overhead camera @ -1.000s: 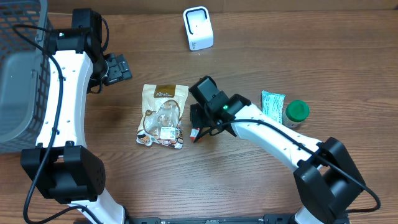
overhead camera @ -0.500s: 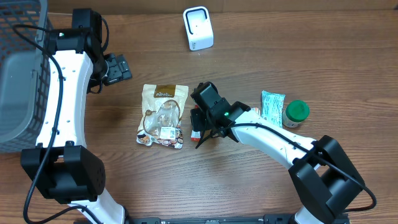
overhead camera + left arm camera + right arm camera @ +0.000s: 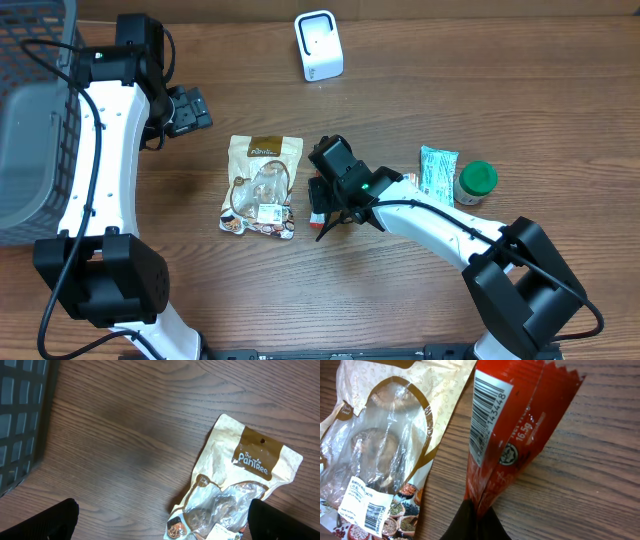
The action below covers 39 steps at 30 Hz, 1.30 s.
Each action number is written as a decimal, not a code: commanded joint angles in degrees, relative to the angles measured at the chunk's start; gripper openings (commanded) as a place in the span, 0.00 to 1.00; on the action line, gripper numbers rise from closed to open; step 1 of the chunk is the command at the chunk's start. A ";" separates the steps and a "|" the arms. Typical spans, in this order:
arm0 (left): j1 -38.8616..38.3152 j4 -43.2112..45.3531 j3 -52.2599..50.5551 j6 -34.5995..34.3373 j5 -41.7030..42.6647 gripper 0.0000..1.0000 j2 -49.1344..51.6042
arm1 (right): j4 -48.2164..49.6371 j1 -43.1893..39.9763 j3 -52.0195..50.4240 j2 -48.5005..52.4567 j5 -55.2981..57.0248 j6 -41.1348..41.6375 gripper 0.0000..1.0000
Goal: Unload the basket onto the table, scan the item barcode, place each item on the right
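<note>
Two robot arms work over a brown wood-grain table (image 3: 450, 90), with a pale strip beyond its far edge along the top of the overhead view. Six things are in sight. They are one red packet (image 3: 515, 425), one beige snack bag (image 3: 262, 185) with a clear window, and one white scanner (image 3: 319, 46) standing at top centre. There is also one teal-and-white packet (image 3: 438, 168), one green-lidded jar (image 3: 476, 182) touching or just beside it at right, and one grey mesh basket (image 3: 40, 40) on the left edge. The right gripper (image 3: 475, 522) is closed tight on the red packet, pinching its narrow bottom end near the centre of the overhead view, just right of the snack bag. In the right wrist view the packet's long axis runs from the bottom centre of the frame up toward the upper right. Its serrated end is at the top, and a white barcode label along its upper left side faces the camera. Whether the packet touches the wood cannot be told. The left gripper (image 3: 190, 110) hovers in the upper left of the overhead view, between the basket and the snack bag, its jaws spread wide and holding nothing.
</note>
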 commanded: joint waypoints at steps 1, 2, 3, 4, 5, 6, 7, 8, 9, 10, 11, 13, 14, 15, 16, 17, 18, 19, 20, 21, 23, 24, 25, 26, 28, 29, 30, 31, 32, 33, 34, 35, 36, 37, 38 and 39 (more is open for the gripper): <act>0.24 0.09 0.55 0.04 -0.50 1.00 0.00 | 0.33 0.11 -0.26 0.07 1.03 -0.79 0.04; 0.24 0.09 0.55 0.04 -0.50 1.00 -0.02 | 0.37 0.11 -0.37 0.07 1.03 -0.76 0.04; 0.24 0.09 0.55 0.04 -0.50 1.00 -0.02 | 0.37 0.11 -0.46 0.07 1.03 -0.76 0.04; 0.24 0.09 0.55 0.04 -0.50 1.00 0.00 | 0.33 0.11 -0.48 0.07 1.03 -0.76 0.04; 0.24 0.09 0.55 0.04 -0.50 1.00 0.00 | 0.35 0.11 -0.48 0.07 1.03 -0.76 0.04; 0.24 0.09 0.55 0.04 -0.50 1.00 0.00 | 0.37 0.11 -0.48 0.07 1.03 -0.76 0.04; 0.24 0.09 0.55 0.04 -0.50 1.00 0.00 | 0.37 0.11 -0.48 0.07 1.03 -0.76 0.04; 0.24 0.09 0.55 0.04 -0.50 1.00 0.00 | 0.35 0.11 -0.48 0.07 1.03 -0.76 0.04; 0.24 0.09 0.55 0.04 -0.50 1.00 0.00 | 0.35 0.11 -0.48 0.07 1.03 -0.76 0.04; 0.24 0.09 0.55 0.04 -0.50 1.00 0.00 | 0.35 0.11 -0.48 0.07 1.03 -0.76 0.04; 0.24 0.09 0.55 0.04 -0.50 1.00 0.00 | 0.35 0.11 -0.48 0.07 1.03 -0.76 0.04; 0.24 0.09 0.55 0.04 -0.50 1.00 0.00 | 0.31 0.11 -0.48 0.07 1.03 -0.76 0.04; 0.24 0.09 0.55 0.04 -0.50 1.00 0.00 | 0.31 0.11 -0.48 0.07 1.03 -0.76 0.04; 0.24 0.09 0.55 0.04 -0.50 1.00 0.00 | 0.31 0.11 -0.48 0.07 1.03 -0.76 0.04; 0.24 0.09 0.55 0.04 -0.50 1.00 0.00 | 0.31 0.11 -0.48 0.07 1.03 -0.76 0.04; 0.24 0.11 0.55 0.04 -0.50 1.00 0.00 | 0.31 0.11 -0.48 0.07 1.03 -0.76 0.04; 0.24 0.09 0.55 0.04 -0.50 1.00 0.00 | 0.31 0.11 -0.48 0.07 1.03 -0.76 0.04; 0.24 0.09 0.55 0.04 -0.50 1.00 -0.02 | 0.28 0.11 -0.48 0.07 1.03 -0.76 0.04; 0.24 0.09 0.55 0.04 -0.50 1.00 0.00 | 0.22 0.11 -0.48 0.07 1.03 -0.76 0.04; 0.24 0.09 0.55 0.04 -0.50 1.00 -0.02 | 0.11 0.11 -0.48 0.07 1.01 -0.76 0.04; 0.24 0.09 0.55 0.04 -0.50 1.00 0.00 | -0.02 0.11 -0.59 0.22 1.03 -0.76 0.04; 0.24 0.09 0.55 0.04 -0.50 1.00 0.00 | 0.39 0.11 -0.85 0.33 1.03 -0.74 0.04; 0.24 0.09 0.55 0.04 -0.50 1.00 0.00 | 0.90 0.11 -1.22 0.39 1.01 -0.74 0.04; 0.24 0.09 0.55 0.04 -0.50 1.00 0.00 | 1.40 0.11 -1.64 0.50 1.01 -0.63 0.04; 0.24 0.09 0.55 0.04 -0.50 1.00 0.00 | 2.05 0.11 -2.32 0.50 1.01 -0.52 0.04; 0.24 0.09 0.55 0.04 -0.50 1.00 -0.02 | 2.14 0.11 -2.45 0.50 1.01 -0.50 0.04; 0.24 0.09 0.55 0.04 -0.50 1.00 0.00 | 2.34 0.11 -2.58 0.50 0.98 -0.50 0.04; 0.24 0.09 0.55 0.04 -0.50 1.00 0.00 | 2.49 0.11 -2.67 0.50 0.96 -0.46 0.04; 0.24 0.09 0.55 0.04 -0.50 1.00 0.00 | 2.51 0.11 -2.67 0.50 0.96 -0.31 0.04; 0.24 0.09 0.55 0.04 -0.50 1.00 0.00 | 2.51 0.11 -2.67 0.50 0.96 -0.33 0.04; 0.24 0.09 0.55 0.04 -0.50 1.00 -0.02 | 2.51 0.11 -2.67 0.50 0.96 -0.33 0.04; 0.24 0.09 0.55 0.04 -0.50 1.00 0.00 | 2.51 0.11 -2.67 0.50 0.96 -0.33 0.04; 0.24 0.09 0.55 0.04 -0.50 1.00 0.00 | 2.51 0.11 -2.67 0.50 0.96 -0.33 0.04; 0.24 0.09 0.55 0.04 -0.50 1.00 0.00 | 2.51 0.11 -2.67 0.50 0.96 -0.33 0.04; 0.24 0.09 0.55 0.04 -0.50 1.00 -0.02 | 2.51 0.11 -2.67 0.50 0.96 -0.33 0.04; 0.24 0.09 0.55 0.04 -0.50 1.00 0.00 | 2.54 0.11 -2.67 0.50 0.96 -0.33 0.04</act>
